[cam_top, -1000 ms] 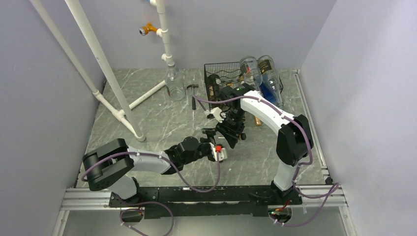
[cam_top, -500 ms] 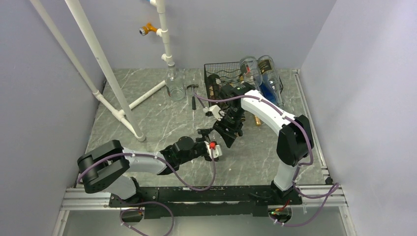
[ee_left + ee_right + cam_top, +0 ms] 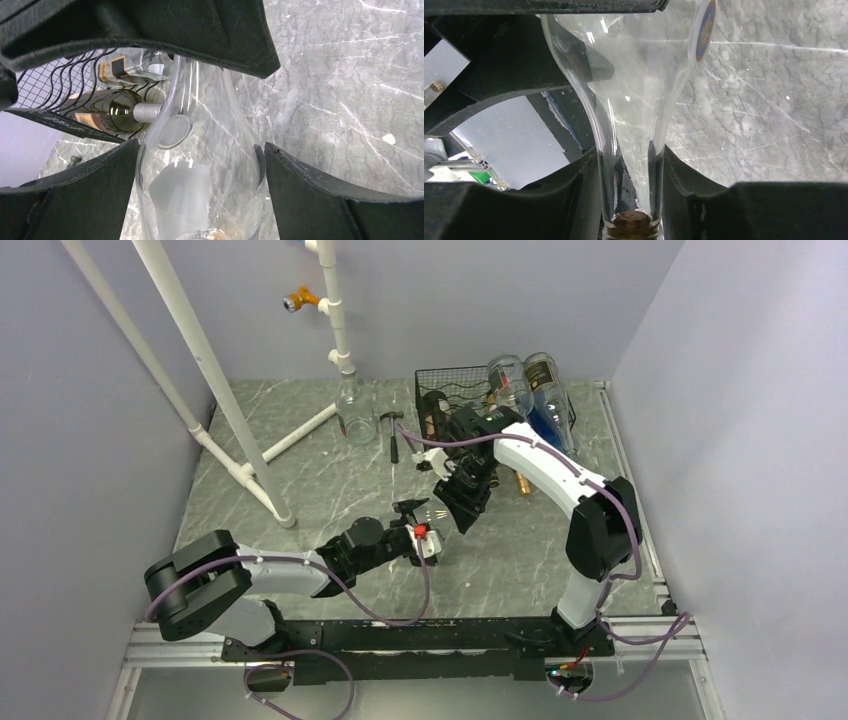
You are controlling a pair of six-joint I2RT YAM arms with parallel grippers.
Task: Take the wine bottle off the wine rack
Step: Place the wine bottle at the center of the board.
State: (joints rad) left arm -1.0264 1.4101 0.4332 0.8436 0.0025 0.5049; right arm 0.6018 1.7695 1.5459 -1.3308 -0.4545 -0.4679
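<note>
- Wine bottle [image 3: 200, 165]: clear glass, out of the rack and lifted above the counter [image 3: 300, 470], in front of the rack. A cork [image 3: 630, 220] plugs its neck, and a round blue-and-gold badge [image 3: 706, 30] sits on its shoulder.
- Left tool [image 3: 201, 147]: clenched across the wide body of the wine bottle. The glass fills the gap between its two black fingers [image 3: 90, 190].
- Right tool [image 3: 630, 160]: clamped on the narrow neck just above the cork, with both fingers pressed against the glass.
- In the top view the two tools meet near the centre of the counter, with the left arm reaching in low from the near left and the right arm bent over from the far right. The bottle itself is hard to make out there.
- Wine rack [image 3: 450, 390]: black wire, standing at the far side of the counter. A dark bottle [image 3: 107, 112] with a silver-capped neck lies in it.
- Two more bottles [image 3: 510, 380] [image 3: 545, 380] lean at the rack's right end.
- Left of the rack a hammer [image 3: 393, 430] lies flat, with a clear jar [image 3: 355, 410] standing beside it.
- White pipe frame [image 3: 200, 370]: slants over the far left of the counter.
</note>
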